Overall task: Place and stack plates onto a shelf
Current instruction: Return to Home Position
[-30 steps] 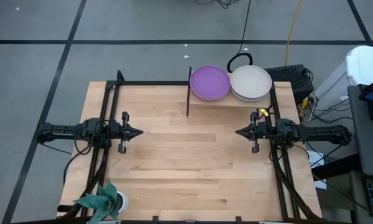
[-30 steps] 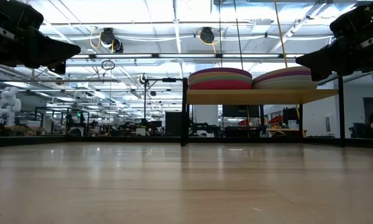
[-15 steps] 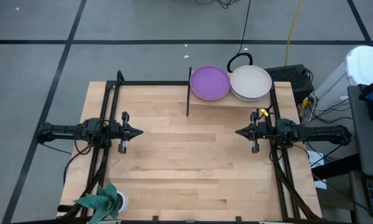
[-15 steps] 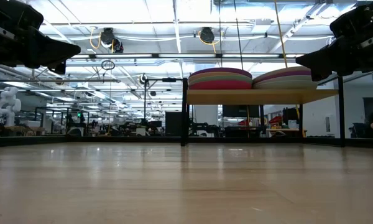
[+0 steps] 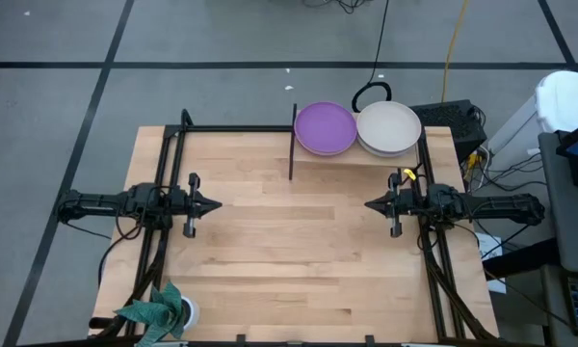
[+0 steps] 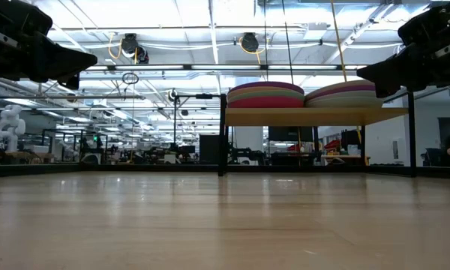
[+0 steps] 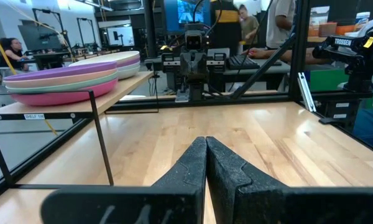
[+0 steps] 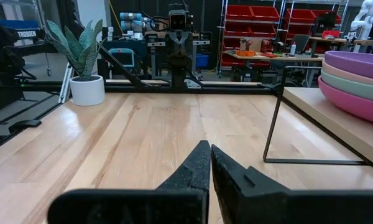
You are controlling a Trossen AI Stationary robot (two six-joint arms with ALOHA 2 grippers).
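Observation:
The plates sit in two stacks on the raised shelf (image 5: 358,154) at the table's far edge. One stack has a purple plate (image 5: 325,127) on top, with peach, mint and magenta ones beneath (image 7: 56,84). The other stack shows a beige plate (image 5: 388,126) on top. My left gripper (image 5: 216,203) hovers shut over the table's left side, pointing right. My right gripper (image 5: 369,204) hovers shut over the right side, pointing left. Both are well clear of the shelf.
A potted plant (image 5: 157,312) stands at the table's near left corner. The shelf's black upright (image 5: 292,143) and thin wire legs (image 8: 273,130) stand on the far part of the table. Bare wood tabletop (image 5: 289,251) lies between the two grippers.

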